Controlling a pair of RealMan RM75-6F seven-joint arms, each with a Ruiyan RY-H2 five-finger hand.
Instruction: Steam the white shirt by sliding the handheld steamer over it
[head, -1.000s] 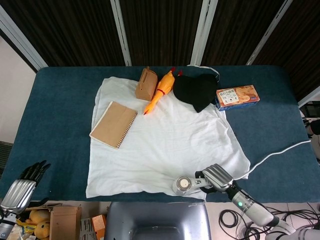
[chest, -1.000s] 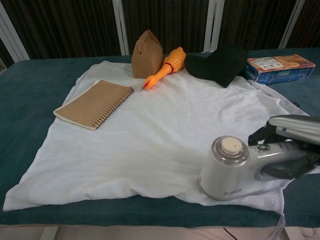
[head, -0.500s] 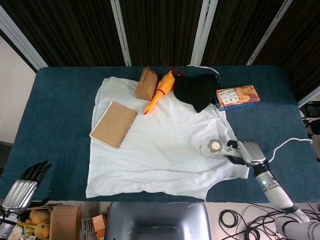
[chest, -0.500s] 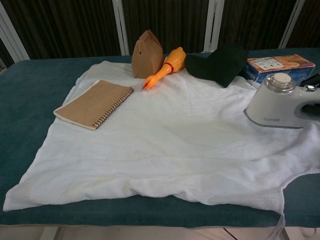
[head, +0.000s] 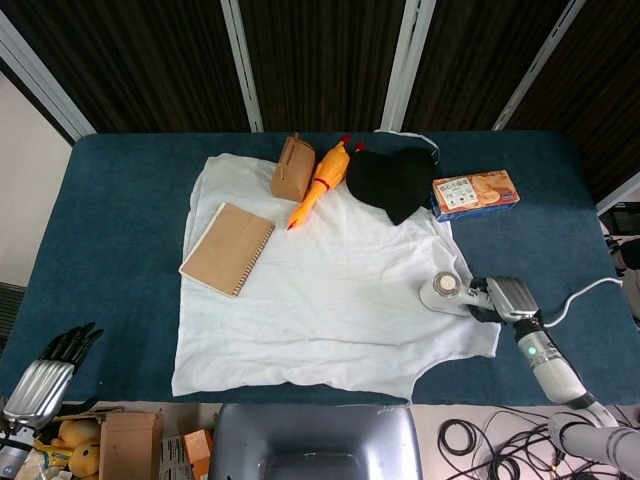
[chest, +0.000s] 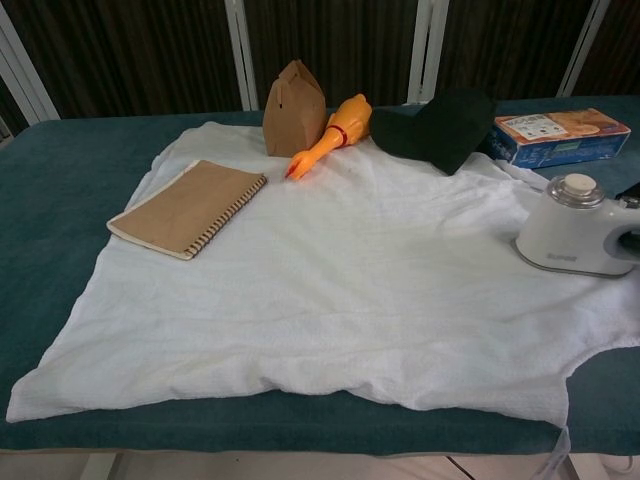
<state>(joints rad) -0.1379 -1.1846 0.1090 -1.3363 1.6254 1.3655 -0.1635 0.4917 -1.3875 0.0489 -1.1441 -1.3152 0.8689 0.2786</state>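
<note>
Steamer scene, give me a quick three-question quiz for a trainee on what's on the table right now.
1. True or false: the steamer rests on the shirt.
2. Which hand holds the steamer: A) left hand B) right hand?
3. Fill in: the notebook lies on the ____.

Key: 1 true. 2 B, the right hand grips its handle at the shirt's right edge; the left hand hangs off the table's near left corner, holding nothing. 3 shirt.
</note>
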